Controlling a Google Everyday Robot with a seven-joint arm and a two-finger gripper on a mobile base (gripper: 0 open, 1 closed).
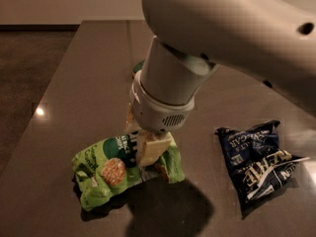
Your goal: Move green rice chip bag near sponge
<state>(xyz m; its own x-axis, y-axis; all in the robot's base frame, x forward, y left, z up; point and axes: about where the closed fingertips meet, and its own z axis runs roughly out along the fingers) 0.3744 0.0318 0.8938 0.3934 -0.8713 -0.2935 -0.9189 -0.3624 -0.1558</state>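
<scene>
Camera view: gripper (154,151) clamped on green rice chip bag (106,169) at 6 o'clock on table (74,88), sponge (139,66) toward 12 o'clock, mostly hidden behind arm (173,78); risks losing slick foil from a thin pinch, or bumping the half-seen sponge.

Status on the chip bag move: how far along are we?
Done: the approach. The gripper is down on the middle of the green rice chip bag.
In hand: the carry; the bag is already moving with the gripper.
Left: the rest of the carry. The bag is near the front of the table, while the sponge, mostly hidden behind the arm, sits farther back. The dark blue bag lies apart from both.
</scene>
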